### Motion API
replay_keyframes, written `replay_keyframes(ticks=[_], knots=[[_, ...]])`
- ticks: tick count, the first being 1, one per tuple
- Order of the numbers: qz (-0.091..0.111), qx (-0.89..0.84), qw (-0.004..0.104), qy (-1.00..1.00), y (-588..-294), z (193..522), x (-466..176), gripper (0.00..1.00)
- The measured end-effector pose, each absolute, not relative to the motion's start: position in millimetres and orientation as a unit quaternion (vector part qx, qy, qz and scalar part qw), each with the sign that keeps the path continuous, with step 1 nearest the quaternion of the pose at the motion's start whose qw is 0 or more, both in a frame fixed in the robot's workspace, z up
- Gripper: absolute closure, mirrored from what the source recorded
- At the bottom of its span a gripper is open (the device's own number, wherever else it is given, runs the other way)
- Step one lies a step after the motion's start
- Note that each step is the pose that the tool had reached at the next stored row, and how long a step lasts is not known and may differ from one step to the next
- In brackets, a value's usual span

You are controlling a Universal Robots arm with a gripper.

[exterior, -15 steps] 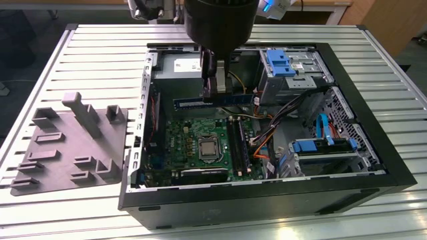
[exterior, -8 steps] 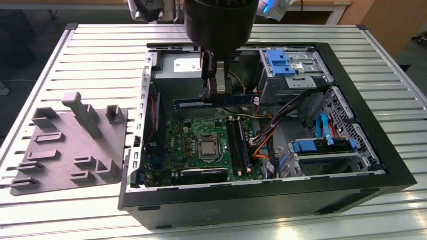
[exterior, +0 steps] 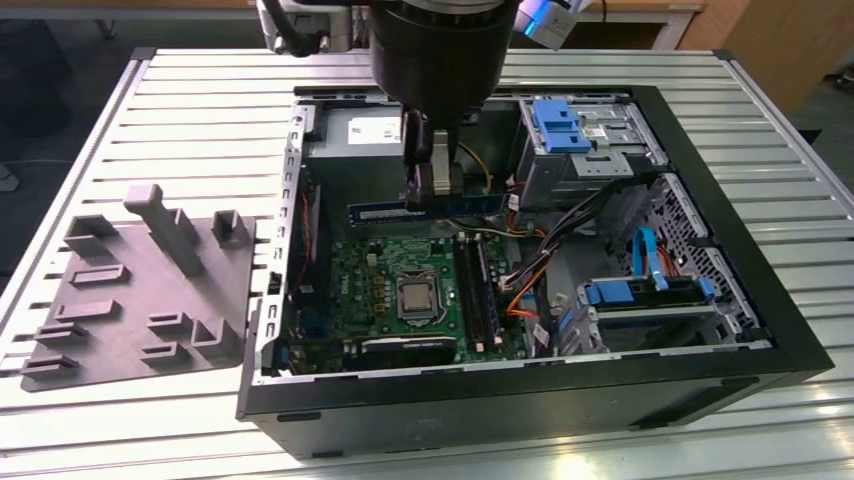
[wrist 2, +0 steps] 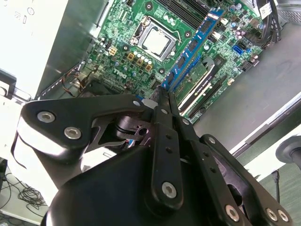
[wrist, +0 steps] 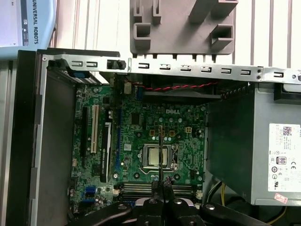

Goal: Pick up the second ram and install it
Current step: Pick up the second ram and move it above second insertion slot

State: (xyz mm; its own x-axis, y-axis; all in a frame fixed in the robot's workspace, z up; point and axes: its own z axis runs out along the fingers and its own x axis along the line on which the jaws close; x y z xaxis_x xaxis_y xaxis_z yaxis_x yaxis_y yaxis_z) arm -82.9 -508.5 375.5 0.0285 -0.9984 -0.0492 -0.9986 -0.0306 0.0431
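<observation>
Slatted aluminium table, open black computer case: black two-finger gripper clamped mid-length on the long, flat, dark second ram, held above the green motherboard, its long axis crosswise to the long black memory sockets below.

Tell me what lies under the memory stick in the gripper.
Under the long dark memory stick in the gripper lies the green motherboard with its silver processor socket and long black sockets. The stick covers a strip of board.
</observation>
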Motion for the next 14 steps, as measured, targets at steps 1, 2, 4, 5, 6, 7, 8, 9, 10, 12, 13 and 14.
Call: replay_keyframes(ticks=[1, 2, 4, 5, 6, 7, 8, 9, 10, 12, 13, 14], knots=[[0.033, -0.717, 0.002, 0.696, -508.5, 375.3, -82.9, 0.88], [0.033, -0.717, 0.002, 0.696, -508.5, 375.2, -82.9, 0.88], [0.033, -0.717, 0.002, 0.696, -508.5, 372.3, -82.9, 0.88], [0.033, -0.717, 0.002, 0.696, -508.5, 372.2, -82.9, 0.88], [0.033, -0.717, 0.002, 0.696, -508.5, 372.1, -82.9, 0.88], [0.033, -0.717, 0.002, 0.696, -508.5, 371.9, -82.9, 0.88], [0.033, -0.717, 0.002, 0.696, -508.5, 371.7, -82.9, 0.88], [0.033, -0.717, 0.002, 0.696, -508.5, 371.5, -82.9, 0.88], [0.033, -0.717, 0.002, 0.696, -508.5, 371.3, -82.9, 0.88], [0.033, -0.717, 0.002, 0.696, -508.5, 370.8, -82.9, 0.88], [0.033, -0.717, 0.002, 0.696, -508.5, 370.6, -82.9, 0.88], [0.033, -0.717, 0.002, 0.696, -508.5, 370.5, -82.9, 0.88]])
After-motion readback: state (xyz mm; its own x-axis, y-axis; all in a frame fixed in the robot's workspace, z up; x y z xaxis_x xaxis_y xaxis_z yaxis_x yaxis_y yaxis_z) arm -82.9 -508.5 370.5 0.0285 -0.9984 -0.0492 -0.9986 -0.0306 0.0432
